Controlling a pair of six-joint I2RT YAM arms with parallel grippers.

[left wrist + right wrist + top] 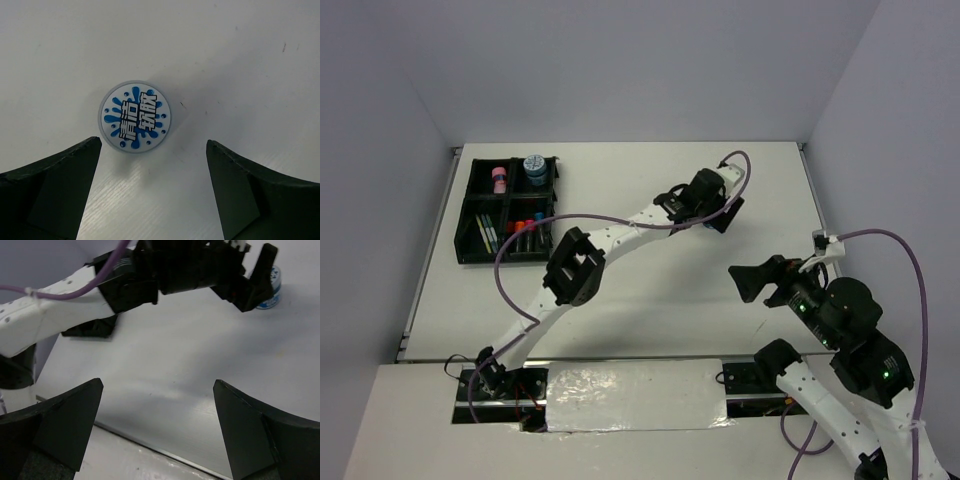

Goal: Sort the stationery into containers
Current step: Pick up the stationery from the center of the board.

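Observation:
A round blue-white tub [134,116] stands on the white table right of centre. My left gripper [152,144] hovers over it, open, with the tub just ahead of the gap and a little to its left. In the top view the left gripper [708,218] covers that tub. The right wrist view shows the tub [271,290] half hidden behind a left finger. My right gripper [760,285] is open and empty, high at the right [157,382]. The black organiser tray [468,215] at the far left holds a pink tube [499,179], another tub [534,167], pens [487,232] and markers [525,232].
The left arm [620,238] stretches diagonally across the table's middle, with a purple cable [520,235] looping from it past the tray. Grey walls close the table on three sides. The table's near edge [165,450] runs under my right gripper.

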